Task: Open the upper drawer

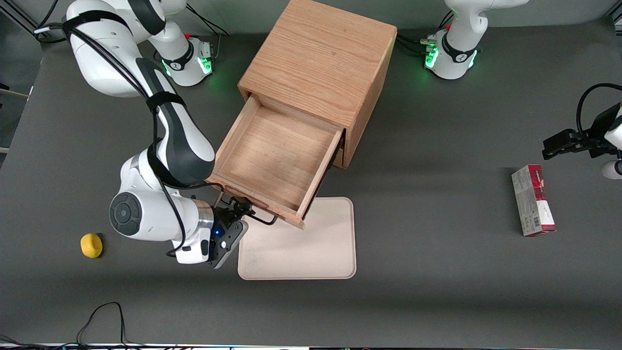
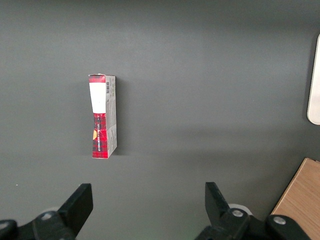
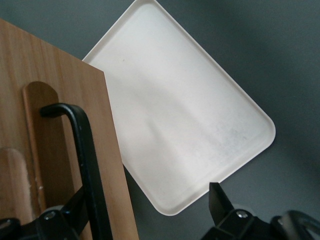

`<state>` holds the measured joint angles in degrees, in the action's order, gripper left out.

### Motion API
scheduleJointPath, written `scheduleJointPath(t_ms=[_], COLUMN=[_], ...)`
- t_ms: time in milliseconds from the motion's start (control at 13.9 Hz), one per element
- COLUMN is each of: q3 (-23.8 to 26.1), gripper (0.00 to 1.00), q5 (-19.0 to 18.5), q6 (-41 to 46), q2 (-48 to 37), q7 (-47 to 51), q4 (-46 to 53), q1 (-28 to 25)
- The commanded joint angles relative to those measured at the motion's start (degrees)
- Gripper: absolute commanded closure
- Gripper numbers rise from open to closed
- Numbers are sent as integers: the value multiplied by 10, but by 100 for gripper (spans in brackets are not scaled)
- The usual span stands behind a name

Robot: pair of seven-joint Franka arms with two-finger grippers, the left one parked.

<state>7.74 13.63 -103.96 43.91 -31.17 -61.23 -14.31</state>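
The upper drawer is extended from the cabinet above the tray. Its rigid oak box is best drawn by the slim black handle, straddled by the end effector, fingers apart.

Grey table, oak cabinet, beige tray, red carton, yellow ball

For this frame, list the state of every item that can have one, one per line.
upper drawer: pulled well out, nothing inside.
black bar handle: between the gripper's fingers.
gripper: at the handle, open.
tray: flat on the table, bare, drawer front overhanging its edge.
red box: lying flat.
yellow object: resting on the table.
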Motion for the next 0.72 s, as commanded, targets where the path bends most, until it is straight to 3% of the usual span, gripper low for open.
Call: scheduleJointPath(t_ms=[0,646], q3=[3,-24], gripper=[0,0], q5=[-6,-19], q6=[42,144], q2=[0,-70], q7=[-5,-3], q4=[41,44], q1=[5,26])
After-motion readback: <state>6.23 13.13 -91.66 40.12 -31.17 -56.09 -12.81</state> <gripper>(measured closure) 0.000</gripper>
